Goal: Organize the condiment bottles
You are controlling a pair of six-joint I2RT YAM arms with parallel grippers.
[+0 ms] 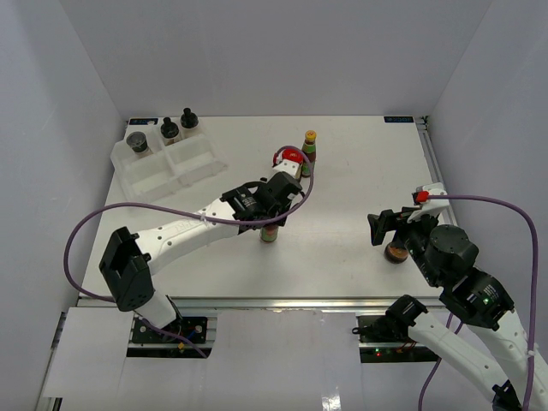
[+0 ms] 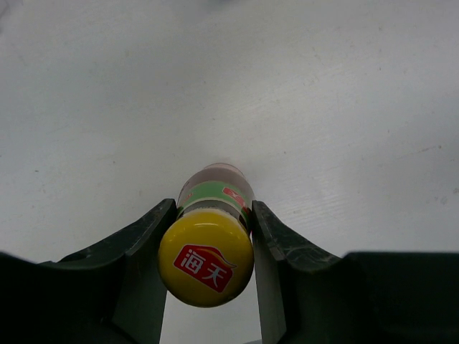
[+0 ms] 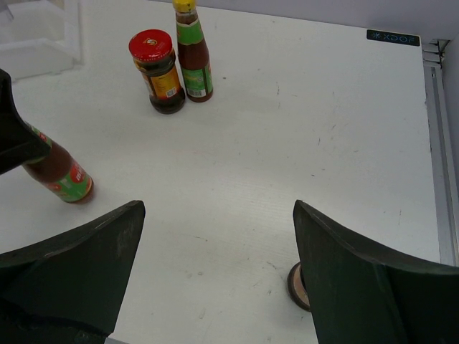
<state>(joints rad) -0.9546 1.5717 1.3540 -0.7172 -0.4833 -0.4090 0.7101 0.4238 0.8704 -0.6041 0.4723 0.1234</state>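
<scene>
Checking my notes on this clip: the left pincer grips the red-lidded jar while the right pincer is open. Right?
No. The left wrist view shows the left pincer gripping a yellow-capped sauce bottle, not the red-lidded jar. The right pincer is open.

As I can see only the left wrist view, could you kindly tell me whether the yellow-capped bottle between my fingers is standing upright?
Observer: No, it leans. In the right wrist view the held bottle is tilted, with the left gripper shut on its neck.
Operator: Thank you. Where is the tray, please?
Observer: The clear tray sits at the far left of the overhead view, with a dark-lidded jar and two black-capped shakers along its back.
Operator: And is the right arm near me?
Observer: No. The right gripper is open, well apart on the right side, beside a small brown round object.
</scene>
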